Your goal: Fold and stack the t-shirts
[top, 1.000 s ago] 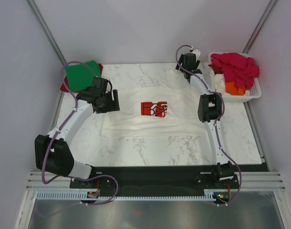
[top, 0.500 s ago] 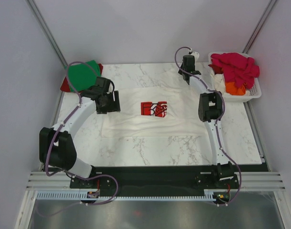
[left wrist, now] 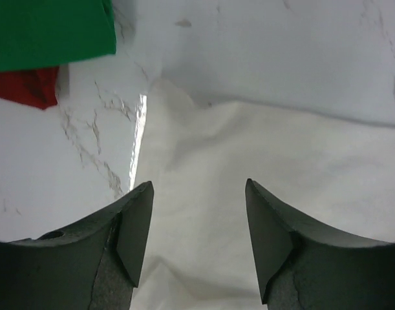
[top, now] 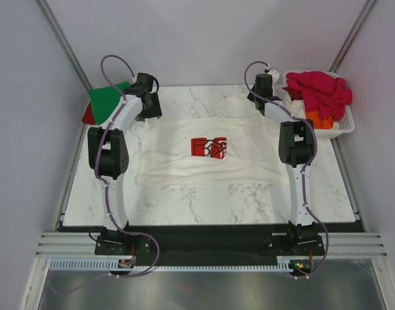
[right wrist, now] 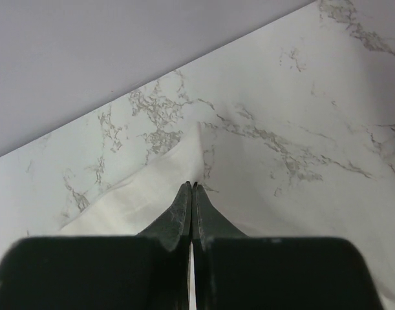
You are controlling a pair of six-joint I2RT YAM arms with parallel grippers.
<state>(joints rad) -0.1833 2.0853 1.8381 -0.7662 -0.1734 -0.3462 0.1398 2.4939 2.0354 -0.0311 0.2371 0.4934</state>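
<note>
A large white t-shirt (top: 184, 161) with a red square print (top: 209, 147) lies spread flat on the marble table. My left gripper (top: 149, 110) hovers open over its far left corner; in the left wrist view the white t-shirt (left wrist: 262, 148) lies below and between the fingers of the gripper (left wrist: 197, 184). At the far right corner my right gripper (top: 261, 97) is shut, and the right wrist view shows its tips (right wrist: 192, 185) pinching a raised fold of the white t-shirt (right wrist: 152, 187). A green t-shirt (top: 105, 100) lies over a red t-shirt (top: 87, 115) at the far left.
A white slatted basket (top: 333, 128) at the far right holds magenta cloth (top: 320, 89) and orange cloth (top: 319, 119). The back wall rises just behind both grippers. In the left wrist view the green t-shirt (left wrist: 48, 29) and red t-shirt (left wrist: 26, 87) lie close to the white t-shirt's corner.
My left arm has swung from the white t-shirt's left edge up to its far left corner. My right gripper has shut on the far right corner.
</note>
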